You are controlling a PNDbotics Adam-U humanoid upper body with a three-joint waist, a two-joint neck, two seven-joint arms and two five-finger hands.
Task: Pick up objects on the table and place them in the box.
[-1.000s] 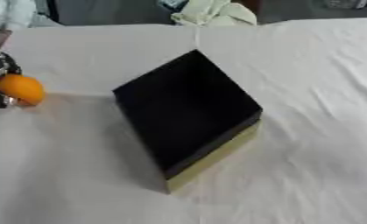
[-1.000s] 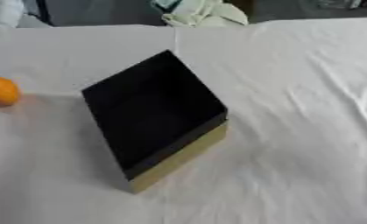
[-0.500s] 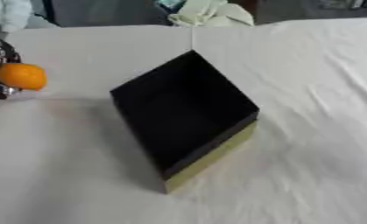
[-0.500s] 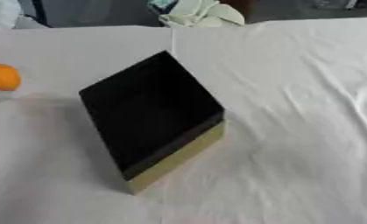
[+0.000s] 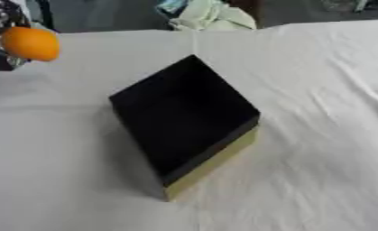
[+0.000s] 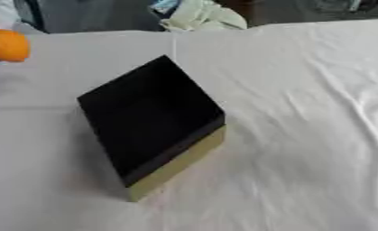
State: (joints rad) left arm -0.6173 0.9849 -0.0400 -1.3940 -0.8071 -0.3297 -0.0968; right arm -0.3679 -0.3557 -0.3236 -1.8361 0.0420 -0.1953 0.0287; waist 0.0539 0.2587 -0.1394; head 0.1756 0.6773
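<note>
An orange (image 5: 30, 43) hangs above the table at the far left, held by my left hand (image 5: 0, 34), whose dark fingers curl round it; only part of that hand shows at the frame's edge. The box (image 5: 184, 122) stands in the middle of the white cloth, turned corner-on, black inside with tan outer walls. The orange is up and to the left of the box's left corner, apart from it. My right hand shows in neither view.
The white tablecloth (image 5: 318, 135) is wrinkled on the right side. A pale bundle of cloth (image 5: 211, 16) lies beyond the table's far edge. A dark area lies behind the table.
My left hand has lifted the orange off the table and carried it upward, slightly toward the box. The box has stayed in place.
</note>
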